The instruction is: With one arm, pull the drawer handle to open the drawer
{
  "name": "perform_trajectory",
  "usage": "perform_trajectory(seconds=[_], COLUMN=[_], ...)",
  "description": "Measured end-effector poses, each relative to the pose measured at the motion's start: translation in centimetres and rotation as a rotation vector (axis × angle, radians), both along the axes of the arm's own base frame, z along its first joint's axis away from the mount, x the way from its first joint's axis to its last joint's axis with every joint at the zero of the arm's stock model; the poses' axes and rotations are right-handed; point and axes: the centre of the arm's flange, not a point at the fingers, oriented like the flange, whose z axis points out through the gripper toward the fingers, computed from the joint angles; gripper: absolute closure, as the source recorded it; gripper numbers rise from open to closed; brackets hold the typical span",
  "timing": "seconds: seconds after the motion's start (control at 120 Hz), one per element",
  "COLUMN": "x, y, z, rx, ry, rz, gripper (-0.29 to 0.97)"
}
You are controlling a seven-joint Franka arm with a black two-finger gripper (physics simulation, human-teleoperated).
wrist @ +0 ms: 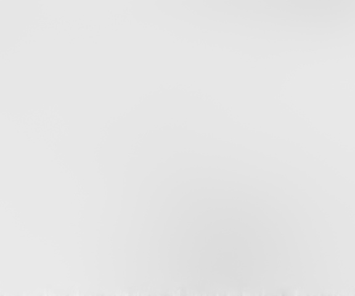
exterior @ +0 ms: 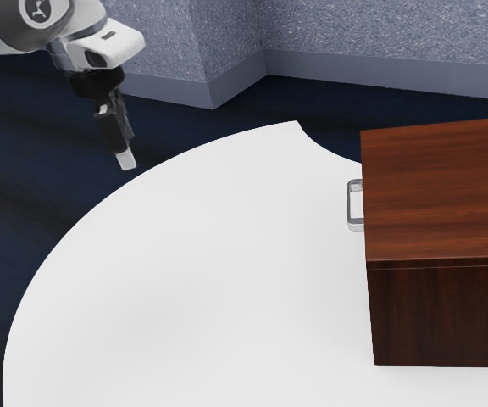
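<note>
A dark brown wooden drawer box (exterior: 447,246) stands on the white table (exterior: 210,280) at the exterior view's right. Its grey U-shaped handle (exterior: 355,204) sticks out from the box's face toward the exterior view's left. The drawer front sits flush with the box. My gripper (exterior: 125,159) hangs at the upper left, pointing down above the table's far-left edge, well away from the handle and holding nothing. The wrist view looks down on plain white table surface (wrist: 177,148).
The table has a rounded edge with a notch (exterior: 305,131) at its far side. Dark blue floor (exterior: 24,170) lies beyond it, and a grey speckled wall (exterior: 227,42) with a corner stands at the back. Bare tabletop stretches between the gripper and the handle.
</note>
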Motion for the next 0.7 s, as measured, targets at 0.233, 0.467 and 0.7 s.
perform_trajectory(seconds=[0.233,0.467,0.7], x=[-0.3,-0.7,-0.8], y=[0.1,-4.8,-10.6], z=[0.5,1.5,1.2], rx=[0.005,-0.016,-0.018], ry=[-0.011,-0.027,-0.021], rz=[-0.048,-0.172,-0.561], gripper=[0.0,0.0,0.0])
